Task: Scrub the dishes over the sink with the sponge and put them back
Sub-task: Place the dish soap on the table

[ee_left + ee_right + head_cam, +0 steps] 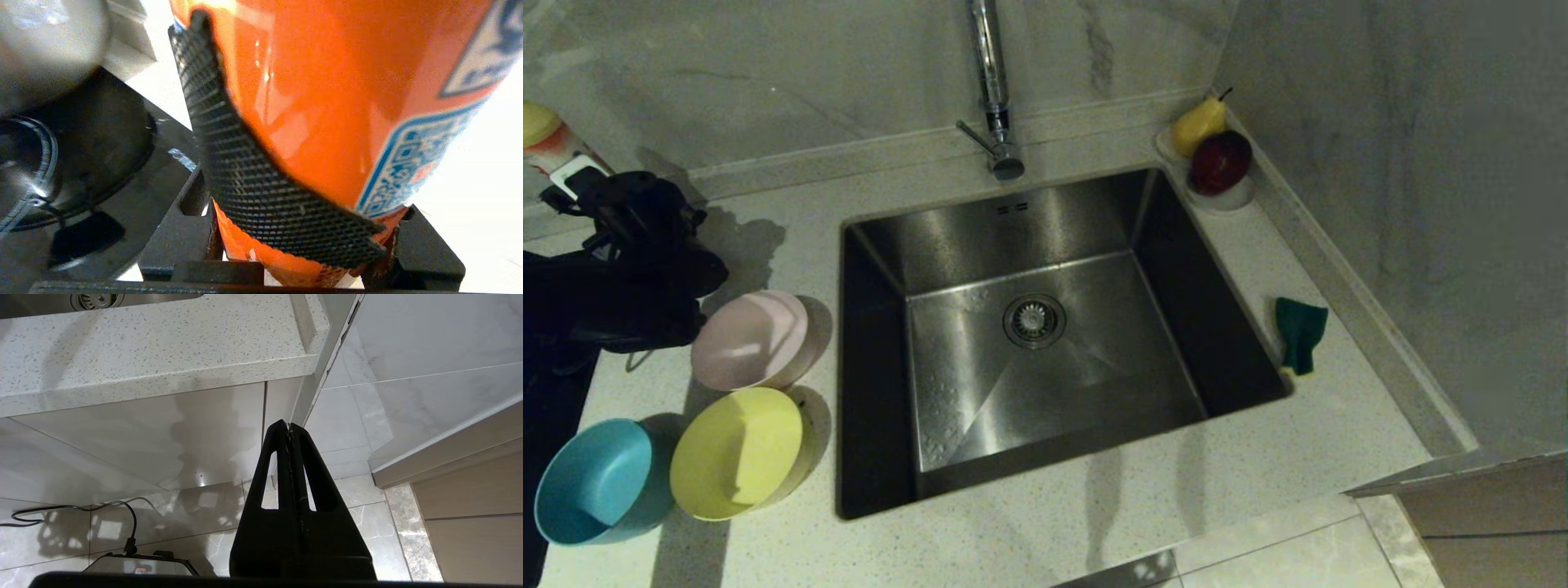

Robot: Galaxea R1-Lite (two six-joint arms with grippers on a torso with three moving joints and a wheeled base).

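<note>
A pale pink bowl (752, 339), a yellow bowl (737, 452) and a light blue bowl (596, 482) sit on the counter left of the steel sink (1111, 327). The dark green sponge (1298, 331) lies on the counter right of the sink. My left gripper (580, 184) is at the far left, behind the pink bowl, shut on an orange bottle (327, 81). Its meshed finger pad (245, 183) bends around the bottle's side. My right gripper (289, 428) hangs shut and empty beyond the counter's front edge.
A tall chrome faucet (990, 90) rises behind the sink. A white dish with a pear (1199, 122) and a red apple (1219, 162) fills the back right corner by the wall. A black cooktop (102, 163) lies beside the bottle.
</note>
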